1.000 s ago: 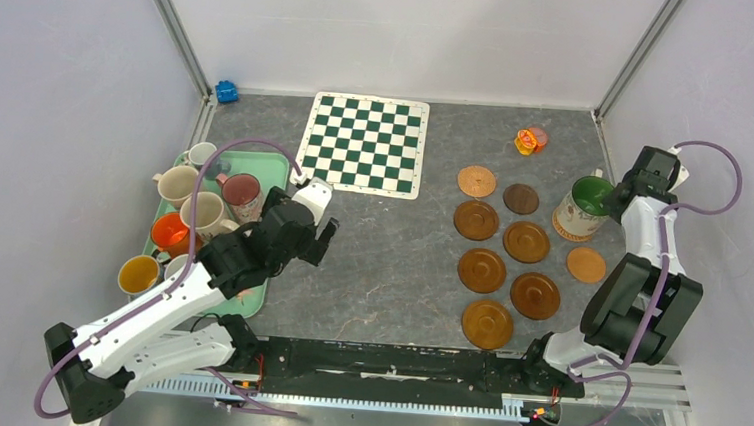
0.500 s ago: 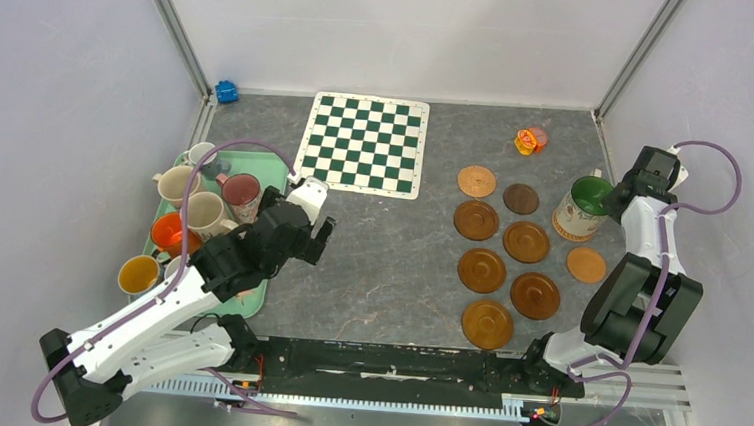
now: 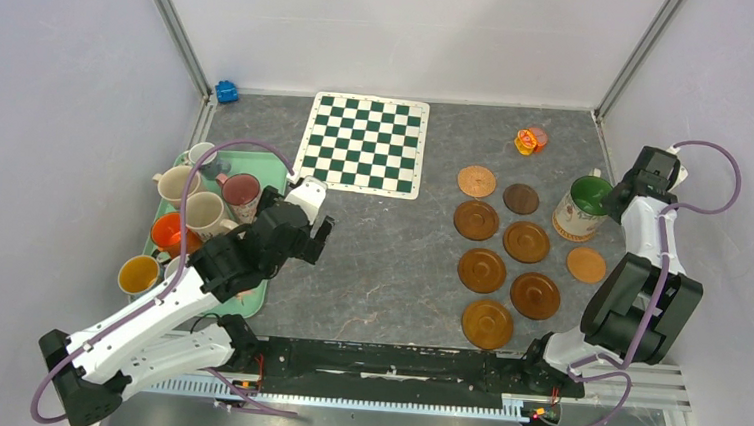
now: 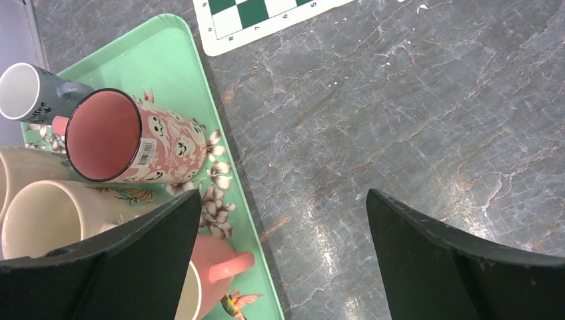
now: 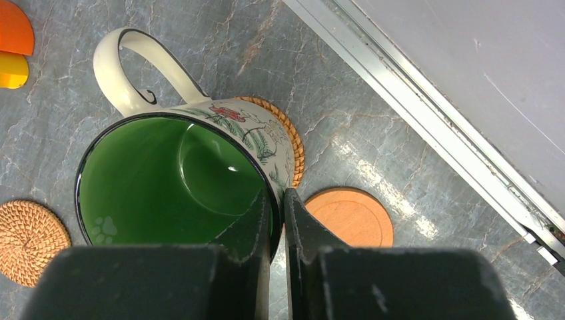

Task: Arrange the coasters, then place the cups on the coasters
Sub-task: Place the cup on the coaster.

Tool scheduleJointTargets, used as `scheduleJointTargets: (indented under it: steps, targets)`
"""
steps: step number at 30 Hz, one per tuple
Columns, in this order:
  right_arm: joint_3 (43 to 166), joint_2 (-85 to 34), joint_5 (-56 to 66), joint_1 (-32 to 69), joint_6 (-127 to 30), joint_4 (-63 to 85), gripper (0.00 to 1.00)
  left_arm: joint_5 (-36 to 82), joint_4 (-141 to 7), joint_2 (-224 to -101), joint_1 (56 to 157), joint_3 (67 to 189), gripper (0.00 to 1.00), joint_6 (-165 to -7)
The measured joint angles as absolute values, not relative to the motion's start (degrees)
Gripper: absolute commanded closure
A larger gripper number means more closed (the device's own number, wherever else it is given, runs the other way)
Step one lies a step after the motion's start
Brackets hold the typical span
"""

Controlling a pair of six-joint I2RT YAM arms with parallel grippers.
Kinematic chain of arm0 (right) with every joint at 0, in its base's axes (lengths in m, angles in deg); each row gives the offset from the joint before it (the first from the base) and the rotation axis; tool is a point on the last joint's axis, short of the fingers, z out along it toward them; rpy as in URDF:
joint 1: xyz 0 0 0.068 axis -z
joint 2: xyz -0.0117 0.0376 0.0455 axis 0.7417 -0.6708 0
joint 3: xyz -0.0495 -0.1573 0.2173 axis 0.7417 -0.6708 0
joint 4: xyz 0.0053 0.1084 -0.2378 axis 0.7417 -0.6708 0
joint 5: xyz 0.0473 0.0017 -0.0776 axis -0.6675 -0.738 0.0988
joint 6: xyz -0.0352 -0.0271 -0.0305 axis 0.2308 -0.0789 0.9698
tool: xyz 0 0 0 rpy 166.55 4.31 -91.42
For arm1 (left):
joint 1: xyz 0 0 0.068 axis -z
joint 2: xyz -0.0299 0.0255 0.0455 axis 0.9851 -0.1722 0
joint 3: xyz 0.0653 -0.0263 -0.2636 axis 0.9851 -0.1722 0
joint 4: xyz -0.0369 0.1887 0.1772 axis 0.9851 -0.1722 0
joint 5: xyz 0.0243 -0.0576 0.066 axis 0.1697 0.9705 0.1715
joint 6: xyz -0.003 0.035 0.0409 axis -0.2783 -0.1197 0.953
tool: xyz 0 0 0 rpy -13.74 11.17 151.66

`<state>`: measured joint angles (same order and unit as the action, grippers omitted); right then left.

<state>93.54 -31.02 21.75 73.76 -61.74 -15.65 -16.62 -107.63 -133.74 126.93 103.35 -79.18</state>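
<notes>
Top view: right gripper (image 3: 610, 194) clenched on the rim of the green-lined mug (image 3: 584, 202), far right of the chequered mat (image 3: 365, 144). Left gripper (image 3: 306, 243) is spread wide and empty, below the mat's near-left corner, beside the mint-green tray (image 3: 274, 166).
Left wrist: pink ghost-print mug (image 4: 133, 137) sits left of your fingers, mouth up. Your left arm is the nearer 1 for it.
Right wrist: 1 finger inside the wall, 1 outside. Woven coaster (image 5: 293, 143) shows directly under the mug. Seated, not hovering.

White-and-black left arm (image 3: 161, 308), matching right arm (image 3: 647, 232), looping purple cables (image 3: 710, 146), matte black wedge fingers (image 4: 460, 267), black base rail (image 3: 393, 362).
</notes>
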Motion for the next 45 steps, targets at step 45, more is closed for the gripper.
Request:
scheduleJointTargets:
  steps: [45]
  targets:
    - [93.13, -32.62, 23.3, 73.91, -62.04, -16.26, 1.0, -16.62, -107.58, -133.65, 126.93, 103.35, 0.0, -79.18]
